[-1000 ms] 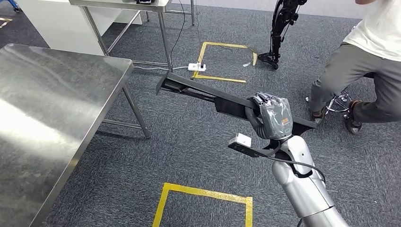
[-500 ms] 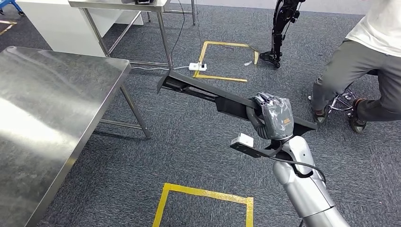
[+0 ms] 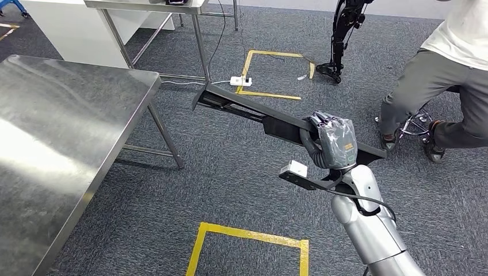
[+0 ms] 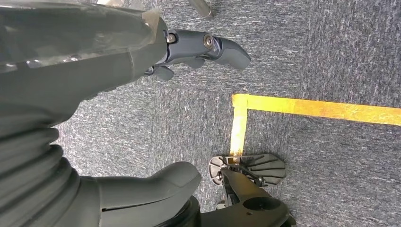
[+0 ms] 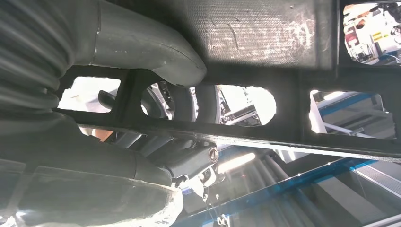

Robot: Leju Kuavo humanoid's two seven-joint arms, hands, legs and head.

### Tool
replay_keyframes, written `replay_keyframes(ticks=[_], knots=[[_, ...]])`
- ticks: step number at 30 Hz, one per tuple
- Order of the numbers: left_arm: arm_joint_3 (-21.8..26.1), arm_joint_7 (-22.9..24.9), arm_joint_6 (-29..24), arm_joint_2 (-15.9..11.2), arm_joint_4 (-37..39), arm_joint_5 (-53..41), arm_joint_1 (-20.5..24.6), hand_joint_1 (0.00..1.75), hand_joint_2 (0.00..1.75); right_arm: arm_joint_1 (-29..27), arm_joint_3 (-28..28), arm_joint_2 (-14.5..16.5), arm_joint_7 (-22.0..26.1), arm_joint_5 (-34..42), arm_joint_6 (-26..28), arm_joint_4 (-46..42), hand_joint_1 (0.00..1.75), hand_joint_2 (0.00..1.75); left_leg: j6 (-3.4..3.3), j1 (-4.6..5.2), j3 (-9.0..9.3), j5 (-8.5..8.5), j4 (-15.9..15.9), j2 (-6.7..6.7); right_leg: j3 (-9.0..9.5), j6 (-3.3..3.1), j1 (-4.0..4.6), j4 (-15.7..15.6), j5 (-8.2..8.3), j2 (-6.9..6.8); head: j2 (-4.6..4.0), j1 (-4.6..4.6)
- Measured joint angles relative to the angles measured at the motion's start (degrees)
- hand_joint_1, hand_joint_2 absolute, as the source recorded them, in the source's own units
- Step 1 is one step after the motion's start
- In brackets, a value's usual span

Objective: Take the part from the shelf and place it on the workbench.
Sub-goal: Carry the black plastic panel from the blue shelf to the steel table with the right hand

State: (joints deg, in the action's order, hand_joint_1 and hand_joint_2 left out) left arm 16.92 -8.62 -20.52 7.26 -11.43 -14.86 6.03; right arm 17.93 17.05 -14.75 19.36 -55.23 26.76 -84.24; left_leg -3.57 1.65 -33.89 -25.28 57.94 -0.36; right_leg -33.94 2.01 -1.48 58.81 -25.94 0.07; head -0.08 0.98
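Nearest to the camera, the right hand (image 3: 334, 142) of the silver arm grips the long black metal part (image 3: 253, 112), its fingers wrapped around it, and the part is in the air above the grey carpet floor (image 3: 230, 172). By the left wrist view, the left hand (image 4: 94, 71) holds nothing, thumb and fingers apart. Yellow tape squares (image 3: 247, 250) mark the floor. To the left stands the shiny steel workbench (image 3: 63, 138), well apart from the part. Farther right, a person (image 3: 443, 80) sits on a stool
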Motion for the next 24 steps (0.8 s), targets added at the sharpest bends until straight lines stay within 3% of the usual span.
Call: replay_keyframes(ticks=[24], knots=[[0.02, -0.02, 0.15, 0.02, 0.00, -0.18, 0.00, 0.00, 1.75, -0.75, -0.06, 0.08, -0.52, -1.82, -0.41, -1.07, 1.68, 1.75, -0.08, 0.44, -0.01, -0.02, -0.02, -0.09, 0.24, -0.09, 0.00, -0.72, 0.13, 0.00, -0.01, 0.00]])
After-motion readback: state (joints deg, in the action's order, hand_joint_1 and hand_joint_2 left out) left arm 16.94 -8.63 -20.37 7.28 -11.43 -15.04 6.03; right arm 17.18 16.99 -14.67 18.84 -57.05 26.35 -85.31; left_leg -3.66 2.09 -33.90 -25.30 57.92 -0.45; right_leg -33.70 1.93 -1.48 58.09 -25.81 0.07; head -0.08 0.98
